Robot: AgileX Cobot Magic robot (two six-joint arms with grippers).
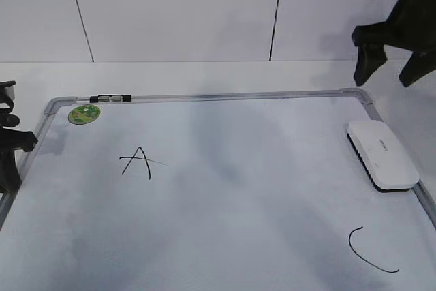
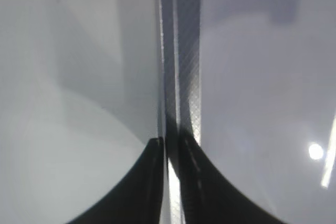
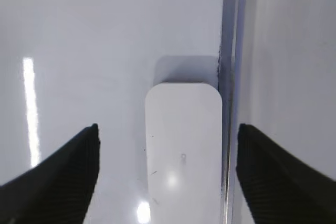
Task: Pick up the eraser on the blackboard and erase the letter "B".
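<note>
The blackboard (image 1: 225, 236) lay flat on the white counter (image 1: 204, 73), filling most of it, with its round green sticker (image 1: 84, 114) toward the far left corner. The eraser (image 1: 381, 155) rested felt-side down on the board at the right edge, just beside the grey frame, lengthwise along it, a placement that left its long sides free for a grip from above. The right gripper (image 1: 388, 73) hung in the air over the far right corner of the counter, apart from the eraser, its jaws spread wide; in the right wrist view the eraser (image 3: 184, 150) sat between the two dark fingers (image 3: 58, 177), but the arm was drawing away from it, leaving it on the board. The left gripper (image 2: 168, 182) waited low at the left edge of the counter, over the board's frame, jaws narrowed almost together and holding nothing, probably parked out of the way. A black "A" (image 1: 139, 161) stood left of centre and a black "C" (image 1: 368, 247) near the front right corner. The letter "B" could not be found in any view; the stretch of board between the other two letters looked blank, faintly smudged grey.
</note>
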